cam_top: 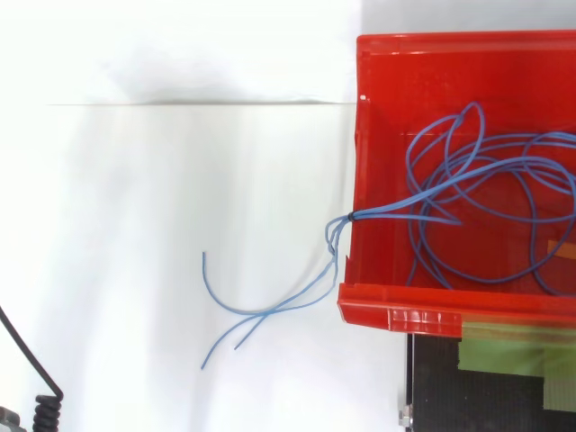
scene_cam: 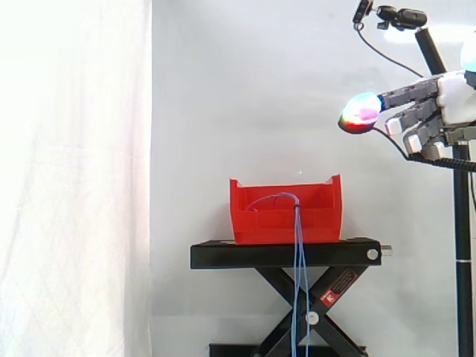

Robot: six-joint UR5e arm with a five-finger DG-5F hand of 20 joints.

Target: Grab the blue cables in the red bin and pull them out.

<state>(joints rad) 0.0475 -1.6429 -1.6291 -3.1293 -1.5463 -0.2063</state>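
Note:
A red bin (scene_cam: 286, 212) stands on a black stand (scene_cam: 286, 254). Thin blue cables (cam_top: 477, 193) lie coiled in loops inside the bin (cam_top: 378, 162). A bundle of them crosses the bin's left wall in the top view and trails down, with loose ends spread out below it. In the side view the cables (scene_cam: 300, 297) hang over the bin's near wall straight down past the stand. My hand (scene_cam: 454, 97) hovers high up at the right, well above and to the right of the bin. Its fingers (scene_cam: 409, 93) reach out to the left, relaxed, with nothing in them.
A black pole (scene_cam: 462, 245) with a camera on top rises at the right edge, just behind my hand. Green tape (cam_top: 504, 351) lies on the stand beside the bin. A white curtain hangs behind and to the left.

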